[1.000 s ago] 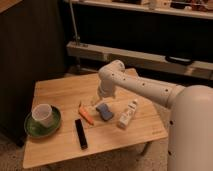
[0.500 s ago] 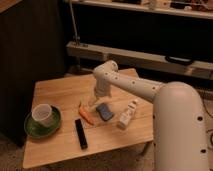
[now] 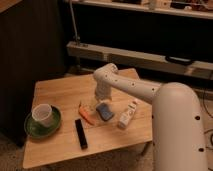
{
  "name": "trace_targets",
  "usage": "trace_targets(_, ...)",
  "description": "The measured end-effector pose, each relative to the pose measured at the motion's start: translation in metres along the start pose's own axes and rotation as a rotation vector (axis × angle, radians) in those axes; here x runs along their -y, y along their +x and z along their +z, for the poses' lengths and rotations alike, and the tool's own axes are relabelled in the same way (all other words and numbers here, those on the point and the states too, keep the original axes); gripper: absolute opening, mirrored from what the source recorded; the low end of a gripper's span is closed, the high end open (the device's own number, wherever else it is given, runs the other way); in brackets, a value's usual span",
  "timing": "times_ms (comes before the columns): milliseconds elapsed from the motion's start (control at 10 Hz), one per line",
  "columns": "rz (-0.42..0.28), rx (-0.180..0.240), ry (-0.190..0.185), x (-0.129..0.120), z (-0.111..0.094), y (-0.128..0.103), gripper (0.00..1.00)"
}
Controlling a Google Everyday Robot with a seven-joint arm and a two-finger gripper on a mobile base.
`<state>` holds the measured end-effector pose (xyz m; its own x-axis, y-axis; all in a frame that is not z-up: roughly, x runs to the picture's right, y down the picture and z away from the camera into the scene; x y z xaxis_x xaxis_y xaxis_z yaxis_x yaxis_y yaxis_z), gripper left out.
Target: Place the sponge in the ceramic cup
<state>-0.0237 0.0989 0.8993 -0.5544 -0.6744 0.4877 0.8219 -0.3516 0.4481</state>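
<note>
White claw over blue sponge; white ceramic cup, green plate, black bar.

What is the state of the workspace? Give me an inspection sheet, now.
Surface: wooden table, level.
Job's things: sponge lying flat mid-table; ceramic cup upright on the green plate, at the left.
Clutter: orange carrot-like thing, black bar and white bottle around the sponge.
Grippers: pincer open, low just behind the sponge, holding nothing.
Cables: nothing seen.
Surroundings: metal rail behind the table.
</note>
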Motion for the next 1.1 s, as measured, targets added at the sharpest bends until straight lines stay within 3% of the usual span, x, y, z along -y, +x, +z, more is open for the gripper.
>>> trace_targets(200,0.0,0.028,-0.008,-0.003,0.014,-0.009,0.78)
trace_targets(600,0.021,0.039,-0.016,-0.002,0.017,-0.011,0.37)
trace_targets(900,0.039,-0.021,-0.018,0.013,-0.014,-0.002,0.06)
trace_targets(1100,0.045,-0.089,0.014,0.028,-0.053,0.008,0.0)
